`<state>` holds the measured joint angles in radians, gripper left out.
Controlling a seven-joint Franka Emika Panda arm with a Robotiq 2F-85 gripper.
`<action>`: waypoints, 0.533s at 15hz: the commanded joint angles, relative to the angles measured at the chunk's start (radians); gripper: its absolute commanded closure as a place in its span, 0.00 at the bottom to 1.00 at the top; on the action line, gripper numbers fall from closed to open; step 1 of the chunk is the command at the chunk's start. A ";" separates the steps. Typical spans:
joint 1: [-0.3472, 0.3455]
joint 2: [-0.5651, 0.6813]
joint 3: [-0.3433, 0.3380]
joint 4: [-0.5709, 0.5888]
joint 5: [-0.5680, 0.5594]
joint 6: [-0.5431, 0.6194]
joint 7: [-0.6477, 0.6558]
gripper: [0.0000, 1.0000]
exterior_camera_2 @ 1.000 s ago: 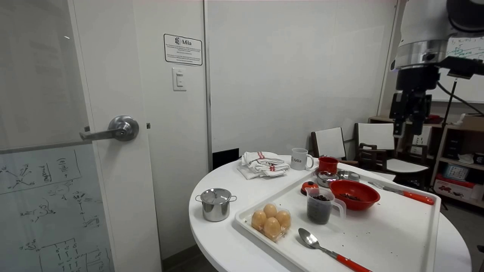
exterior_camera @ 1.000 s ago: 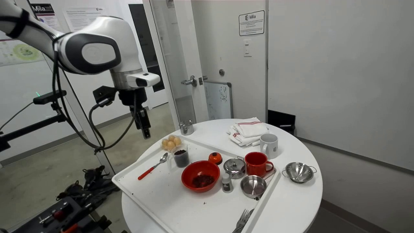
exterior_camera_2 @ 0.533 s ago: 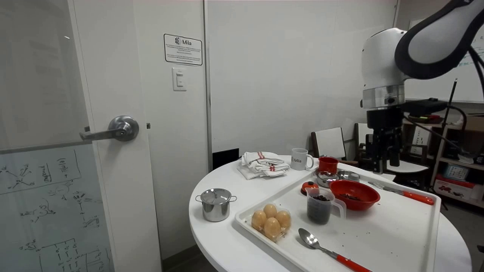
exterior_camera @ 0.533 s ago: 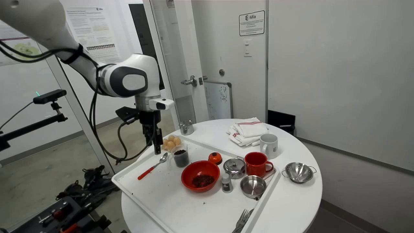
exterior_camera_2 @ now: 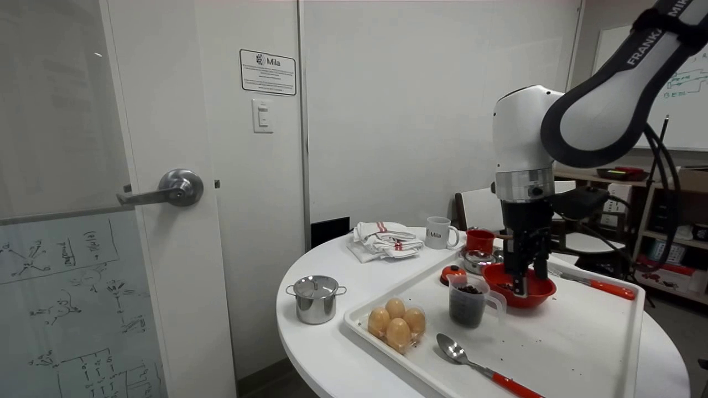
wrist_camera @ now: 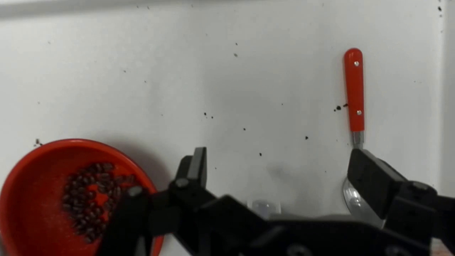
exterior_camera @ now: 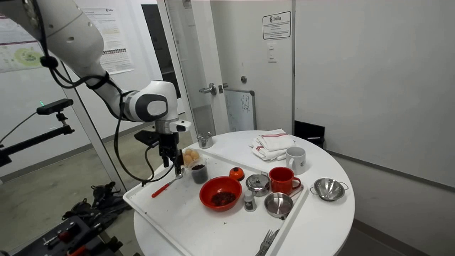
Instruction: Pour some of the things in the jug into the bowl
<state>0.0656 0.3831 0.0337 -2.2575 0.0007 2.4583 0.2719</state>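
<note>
In an exterior view, the gripper (exterior_camera: 172, 170) hangs over the white tray (exterior_camera: 167, 213) just beside the jug (exterior_camera: 199, 176), which stands upright with dark beans (exterior_camera: 198, 167) inside. The fingertips (exterior_camera: 178, 171) cross in front of the head of the spoon (exterior_camera: 163, 188); the eggs (exterior_camera: 191, 156) sit close behind the jug, and the red bowl (exterior_camera: 213, 186) is near it on the side away from the gripper. In an exterior view, the jug's handle (exterior_camera_2: 500, 304) juts toward the gripper's side, the fingers standing in front of the bowl, and bare tray runs from there out to the raised rim (exterior_camera_2: 636, 331). In the wrist view, the fingers are spread wide, tray surface showing between them. One reaches over the spoon's head, the other lies near the bowl's edge. A small translucent piece (wrist_camera: 263, 208) shows low between them; whether it belongs to the jug cannot be told, since the gripper's body hides what is beneath. Open tray stretches to edges along the top and right.
</note>
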 commanded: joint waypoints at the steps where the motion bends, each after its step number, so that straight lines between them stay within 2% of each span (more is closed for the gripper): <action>1: 0.016 0.016 -0.012 0.008 0.023 0.035 -0.002 0.00; 8: 0.025 0.110 -0.042 0.049 0.020 0.092 0.021 0.00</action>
<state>0.0719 0.4385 0.0181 -2.2380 0.0306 2.5306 0.2771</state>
